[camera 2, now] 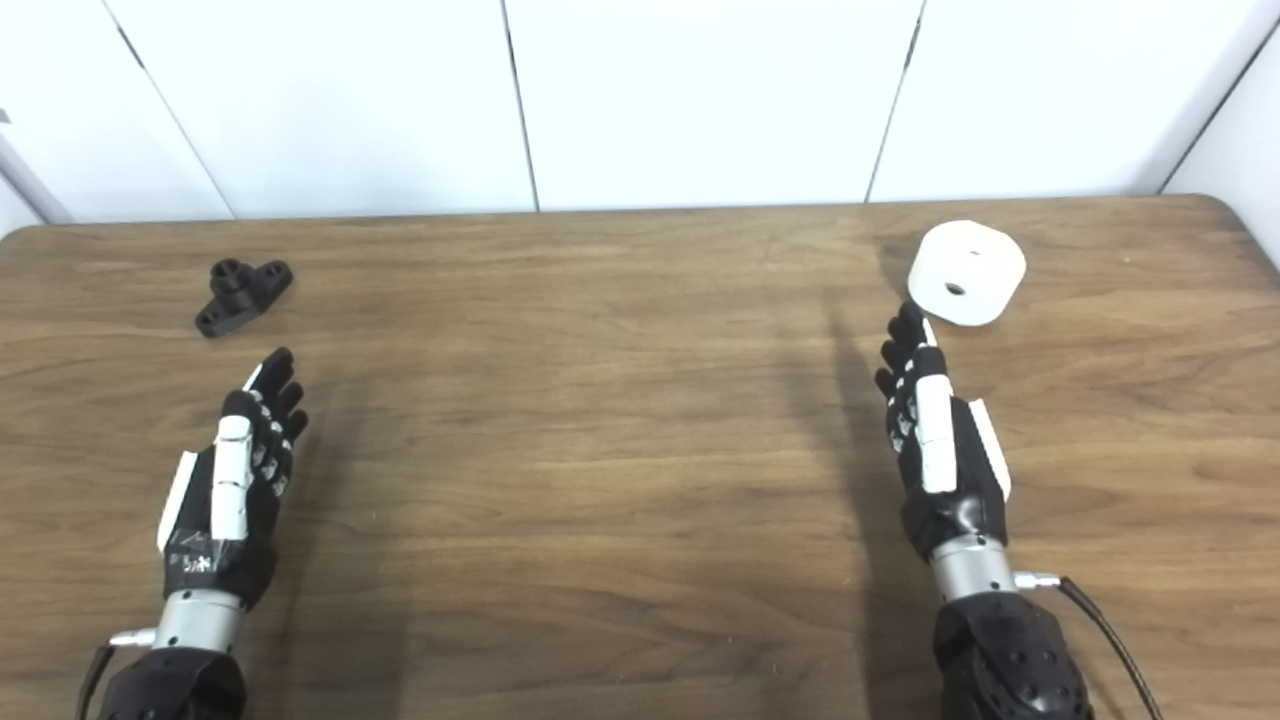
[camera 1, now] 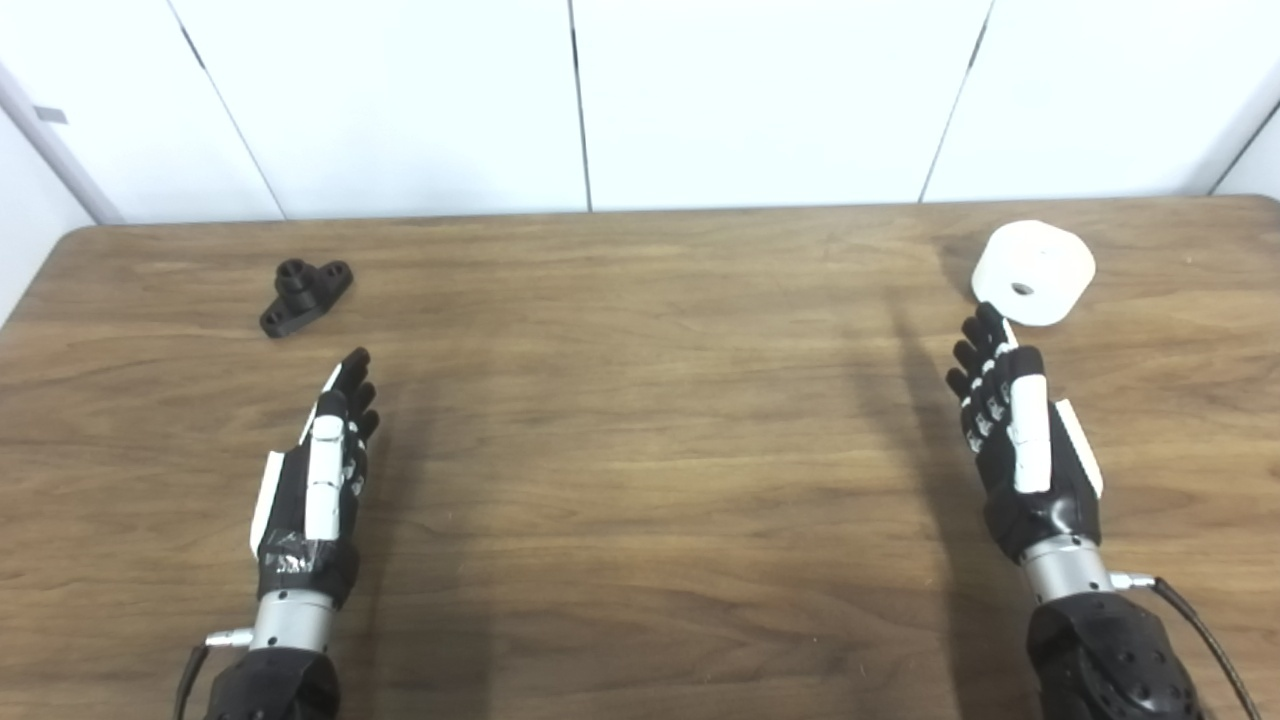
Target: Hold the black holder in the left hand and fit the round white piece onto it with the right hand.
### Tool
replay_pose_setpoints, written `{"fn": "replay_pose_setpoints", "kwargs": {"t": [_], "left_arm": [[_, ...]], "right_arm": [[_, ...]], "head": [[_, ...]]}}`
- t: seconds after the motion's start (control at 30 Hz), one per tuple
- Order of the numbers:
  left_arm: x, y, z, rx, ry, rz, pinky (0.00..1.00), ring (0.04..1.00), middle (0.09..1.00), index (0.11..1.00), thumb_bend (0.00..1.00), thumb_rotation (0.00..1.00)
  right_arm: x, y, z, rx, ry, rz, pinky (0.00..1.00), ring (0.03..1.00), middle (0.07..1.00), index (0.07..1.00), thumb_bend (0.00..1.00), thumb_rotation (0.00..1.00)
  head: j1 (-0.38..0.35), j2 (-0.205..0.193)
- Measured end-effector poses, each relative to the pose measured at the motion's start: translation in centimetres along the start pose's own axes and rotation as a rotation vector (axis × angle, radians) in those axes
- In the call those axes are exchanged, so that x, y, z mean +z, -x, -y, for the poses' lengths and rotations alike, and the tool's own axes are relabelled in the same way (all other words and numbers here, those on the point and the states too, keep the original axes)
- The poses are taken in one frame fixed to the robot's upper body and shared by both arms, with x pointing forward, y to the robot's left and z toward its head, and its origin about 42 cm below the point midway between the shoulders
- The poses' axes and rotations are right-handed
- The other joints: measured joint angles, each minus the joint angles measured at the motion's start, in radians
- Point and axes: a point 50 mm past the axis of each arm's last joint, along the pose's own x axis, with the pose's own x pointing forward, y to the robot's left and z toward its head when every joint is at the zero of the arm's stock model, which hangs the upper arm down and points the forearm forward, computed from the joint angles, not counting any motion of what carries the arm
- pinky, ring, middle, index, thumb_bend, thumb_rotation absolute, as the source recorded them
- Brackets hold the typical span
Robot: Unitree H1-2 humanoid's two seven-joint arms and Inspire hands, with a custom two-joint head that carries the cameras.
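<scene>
Wooden table (camera 1: 640, 420) bears black holder (camera 1: 305, 295), holed round white piece (camera 1: 1034, 272); both hands' fingers released, empty.

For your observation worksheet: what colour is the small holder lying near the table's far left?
The holder is black all over, clearest in the left eye view.

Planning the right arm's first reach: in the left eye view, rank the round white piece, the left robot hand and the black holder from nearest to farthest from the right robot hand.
From the right robot hand:
1. Round white piece, just beyond its fingertips, far right.
2. Left robot hand, across the table, near left.
3. Black holder, far left.
</scene>
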Motion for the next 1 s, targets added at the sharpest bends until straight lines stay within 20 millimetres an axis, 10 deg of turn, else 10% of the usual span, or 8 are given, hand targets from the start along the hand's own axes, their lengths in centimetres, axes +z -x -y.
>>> {"fn": "replay_pose_setpoints", "kwargs": {"t": [0.37, 1.0], "left_arm": [[-0.1, 0.2, 0.2, -0.002, -0.005, -0.001, 1.00, 1.000, 1.000, 0.963, 0.49, 0.96], [-2.0, 0.8, 2.3, -0.014, 0.006, 0.025, 1.00, 1.000, 1.000, 0.980, 0.38, 0.95]], "right_arm": [[-0.1, 0.1, 0.2, -0.001, 0.004, -0.001, 1.00, 1.000, 1.000, 1.000, 0.54, 1.00], [-2.3, 0.6, 2.1, 0.026, 0.011, 0.002, 1.00, 1.000, 1.000, 1.000, 0.51, 1.00]], "head": [[0.054, -0.043], [0.227, -0.241]]}}
